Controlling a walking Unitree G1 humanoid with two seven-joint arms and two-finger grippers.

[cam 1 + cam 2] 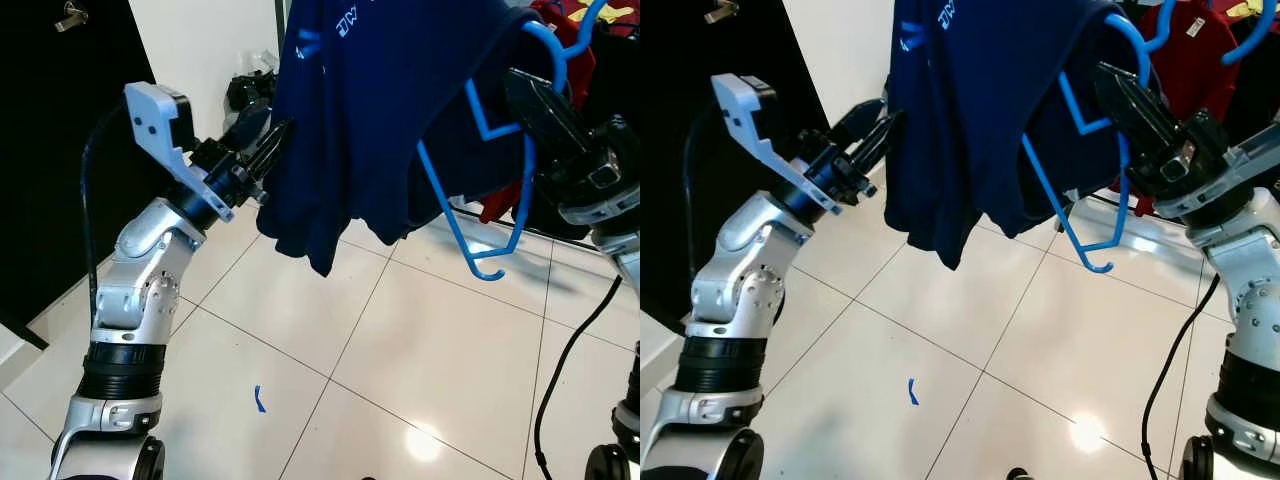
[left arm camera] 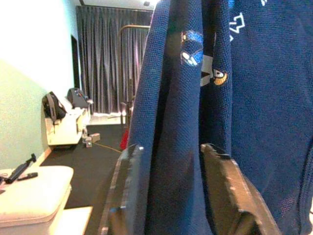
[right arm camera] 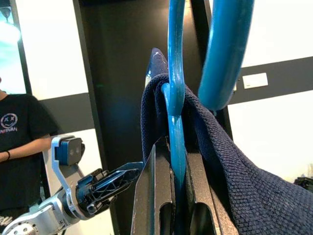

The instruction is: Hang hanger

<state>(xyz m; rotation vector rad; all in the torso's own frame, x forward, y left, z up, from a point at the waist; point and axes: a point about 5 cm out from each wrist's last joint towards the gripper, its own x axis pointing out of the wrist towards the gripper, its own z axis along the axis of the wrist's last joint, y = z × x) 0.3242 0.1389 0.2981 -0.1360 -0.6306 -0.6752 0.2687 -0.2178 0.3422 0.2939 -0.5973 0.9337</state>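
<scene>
A navy shirt (image 1: pixel 370 110) with white and blue print is draped over a blue plastic hanger (image 1: pixel 470 215), held up in the air. The hanger's hook (image 1: pixel 488 272) points up. My right gripper (image 1: pixel 530 95) is shut on the hanger's bar from the right, with shirt cloth bunched over its fingers (image 3: pixel 146 196). From the left, my left gripper (image 1: pixel 268 145) reaches the shirt's hanging edge. Its fingers (image 2: pixel 124 196) stand apart with a fold of the shirt (image 2: pixel 171 147) between them.
A red garment (image 1: pixel 1190 50) hangs behind at the upper right. A black door (image 1: pixel 50 150) is on the left. White tiled floor (image 1: pixel 400 360) carries a blue tape scrap (image 1: pixel 259 398). A person in a black T-shirt (image 3: pixel 19 147) stands beyond my left arm.
</scene>
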